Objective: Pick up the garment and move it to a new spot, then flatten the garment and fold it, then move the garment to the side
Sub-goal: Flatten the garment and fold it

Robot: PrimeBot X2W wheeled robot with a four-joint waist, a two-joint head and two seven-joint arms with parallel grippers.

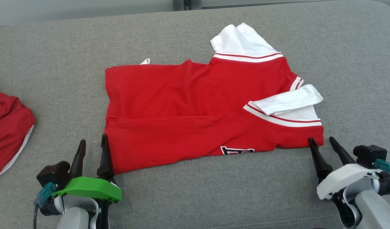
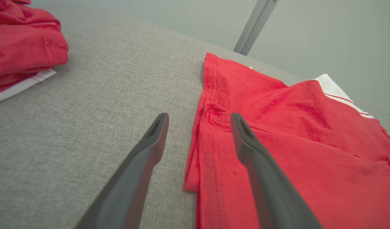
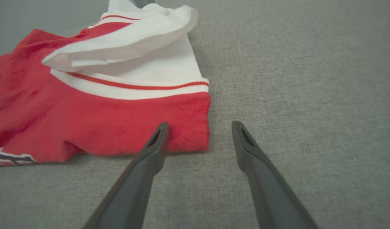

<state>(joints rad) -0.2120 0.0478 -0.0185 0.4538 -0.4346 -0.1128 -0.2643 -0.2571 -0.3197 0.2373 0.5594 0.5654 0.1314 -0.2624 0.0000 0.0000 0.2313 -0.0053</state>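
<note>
The garment (image 1: 195,105) is a red shirt with white sleeves and red-striped white cuffs, folded lengthwise and lying flat on the grey cushion (image 1: 55,79). Dark lettering peeks out at its near edge. My left gripper (image 1: 94,144) stands open at the shirt's near left corner, its right finger over the hem (image 2: 211,149) and its left finger over bare cushion. At the near right corner my right gripper (image 1: 322,141) is open too, its left fingertip (image 3: 161,133) at the red edge (image 3: 188,124). Nothing is held in either.
A second red garment with white trim (image 1: 7,133) lies bunched at the cushion's left edge, seen also in the left wrist view (image 2: 23,47). Bare grey cushion lies right of the shirt (image 3: 309,79) and in front of it. A pale wall and a metal post (image 2: 255,25) stand behind.
</note>
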